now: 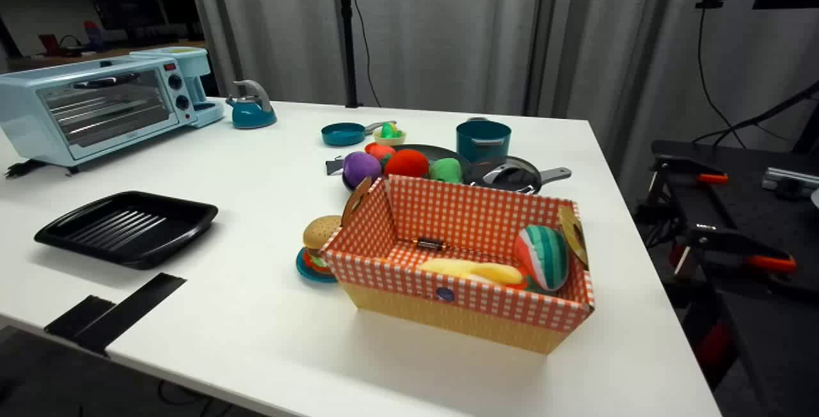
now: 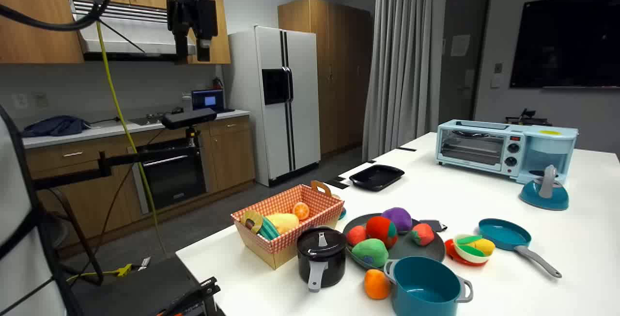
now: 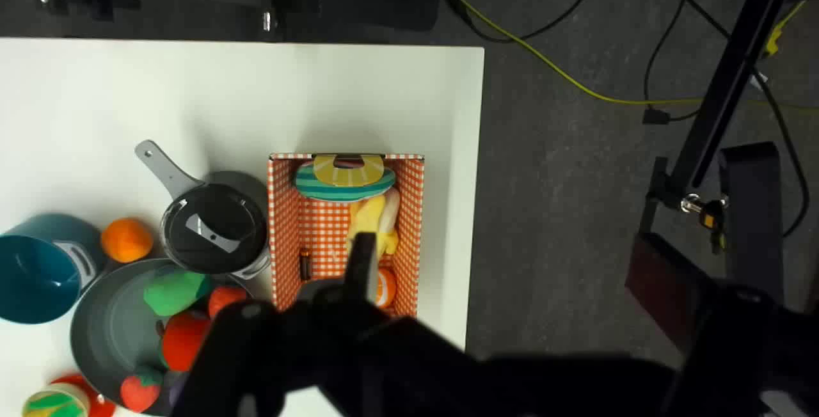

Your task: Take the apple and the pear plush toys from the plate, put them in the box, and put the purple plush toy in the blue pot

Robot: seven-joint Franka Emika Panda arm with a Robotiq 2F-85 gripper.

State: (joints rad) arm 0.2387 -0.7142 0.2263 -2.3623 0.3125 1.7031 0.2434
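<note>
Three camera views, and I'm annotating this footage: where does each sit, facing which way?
An exterior view sits near the box, facing a grey curtain; no robot shows.
An exterior view sits near the blue pot, facing a refrigerator; the gripper hangs upper left.
The wrist view, overhead, looks down on table and floor; dark gripper parts cover its bottom.
Both exterior views share the box and blue pot.

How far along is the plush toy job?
Nothing looks done: the red plush apple, green plush pear and purple plush toy sit on the round grey plate. In hand: nothing; the black end effector hangs open. Left: apple and pear into the red checkered box, purple toy into the round blue pot.
</note>
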